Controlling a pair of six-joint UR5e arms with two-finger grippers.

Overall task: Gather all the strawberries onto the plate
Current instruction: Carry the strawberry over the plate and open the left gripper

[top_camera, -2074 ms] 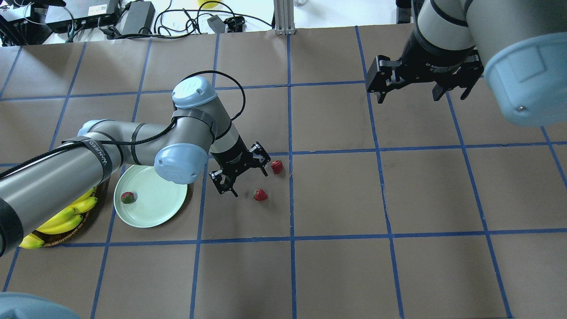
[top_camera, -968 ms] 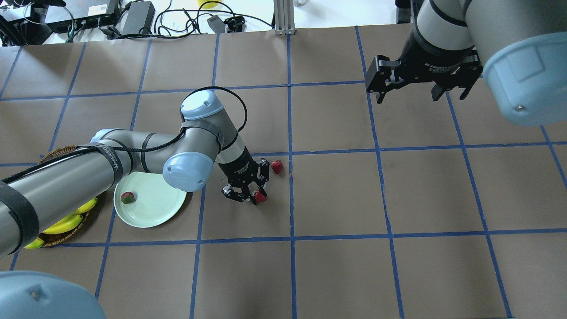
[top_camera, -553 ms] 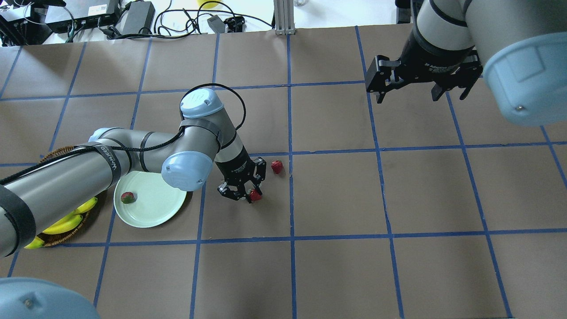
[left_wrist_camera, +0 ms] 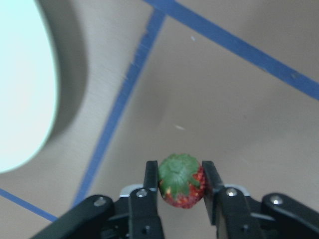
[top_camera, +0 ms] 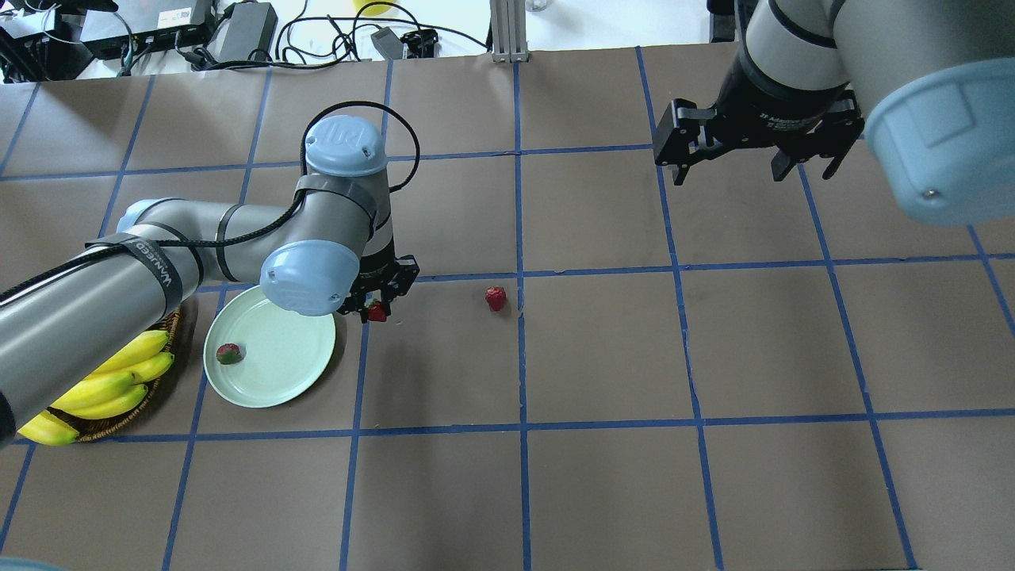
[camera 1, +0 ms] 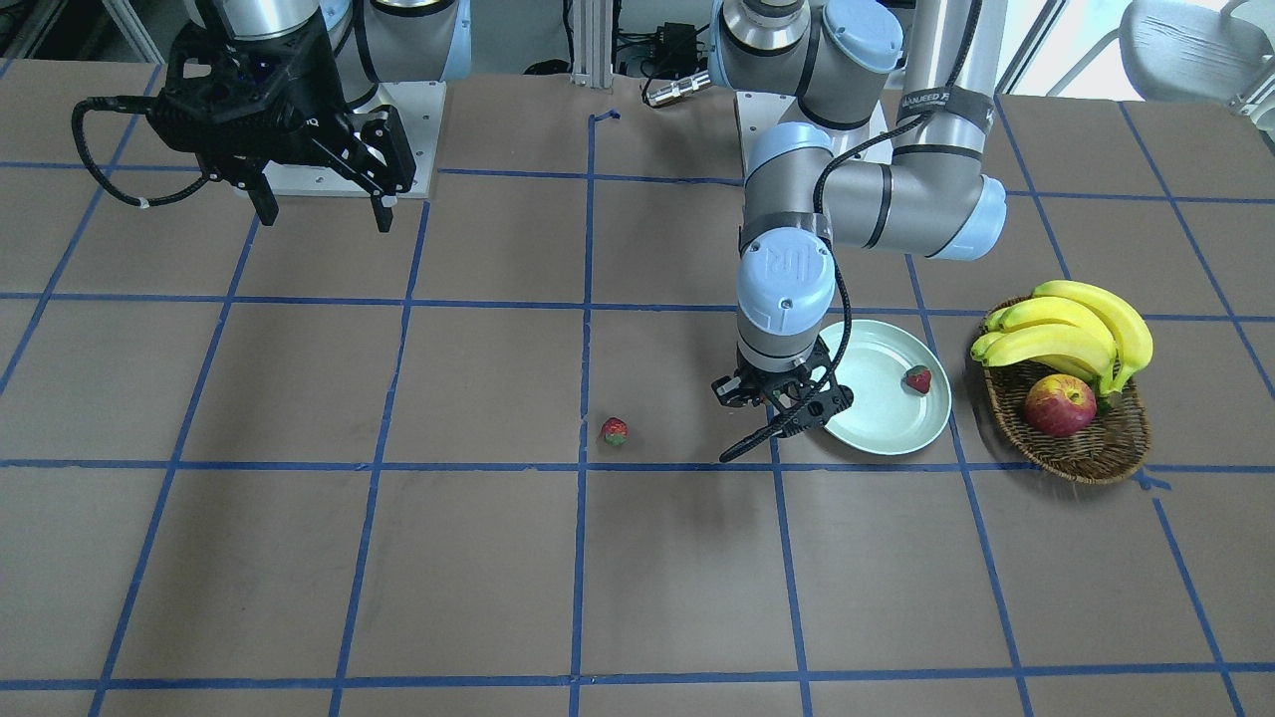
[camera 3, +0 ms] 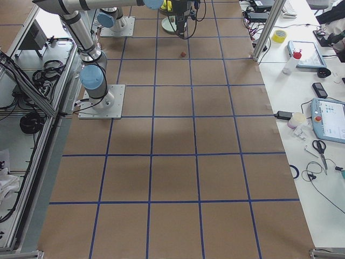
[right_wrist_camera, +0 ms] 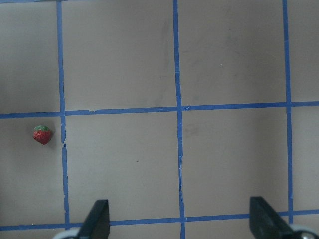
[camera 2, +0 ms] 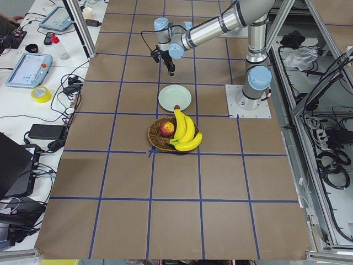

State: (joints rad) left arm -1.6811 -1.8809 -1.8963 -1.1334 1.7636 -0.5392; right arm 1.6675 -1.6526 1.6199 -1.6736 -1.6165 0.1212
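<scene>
Light: bright, even, from overhead; the brown counter (top_camera: pixel 603 349) shows no dim corners.
Shadows: soft and short; a grey band hugs the plate (left_wrist_camera: pixel 20 89) rim in the left wrist view.
Glare: that plate washes out near white; the overhead view's top strip is overexposed.
Focus: left wrist view soft, left fingers (left_wrist_camera: pixel 151 179) and strawberry (left_wrist_camera: pixel 180 180) slightly blurred; right fingers (right_wrist_camera: pixel 97 219) are dark smudges.
Side views: small, far detail lost.

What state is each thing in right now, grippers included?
plate: flat on the table, holds one strawberry.
plate strawberry: lying in the plate.
table strawberry: loose on the table.
held strawberry: pinched between fingers, clear of the table.
left gripper: shut on held strawberry, beside the plate.
right gripper: open, empty.
basket: holds bananas and apple.
</scene>
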